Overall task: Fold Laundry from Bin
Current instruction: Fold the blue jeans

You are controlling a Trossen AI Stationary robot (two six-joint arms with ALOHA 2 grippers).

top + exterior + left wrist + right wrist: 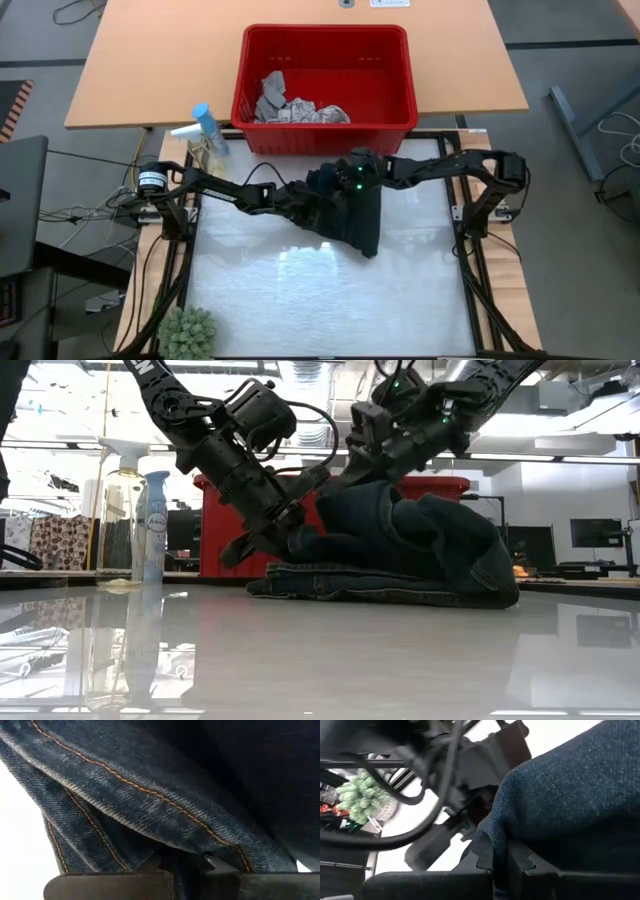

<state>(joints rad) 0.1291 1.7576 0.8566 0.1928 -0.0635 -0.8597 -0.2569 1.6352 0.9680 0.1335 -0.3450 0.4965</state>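
Dark blue denim trousers [355, 220] lie bunched in the middle of the white table, their lowest layer [350, 588] flat on the top and a hump of cloth [440, 535] above it. My left gripper [312, 208] comes in from the table's left and is shut on the heap's left side. My right gripper [352, 185] reaches in from the right, over the heap's far side, and is shut on the cloth too. The red bin [325, 32] stands behind, with grey and leaf-print cloths [290, 105] lying inside. My left gripper pinches a folded, seamed part of the trousers [170, 847] between its two fingers, several layers thick. The fingers slant down from the table's left, low over the top [275, 545]. The cloth beside them rests on the table. My right gripper pinches a rounded fold of the denim [492, 837] between its two fingertips. It slants down from the table's far right [365, 470]. The fold is held up above the rest of the heap, which lies on the table.
Two spray bottles [205, 135] stand at the table's far left, beside the bin. A small green plant [188, 333] sits at the near left corner. The near half of the white table top [330, 300] lies bare.
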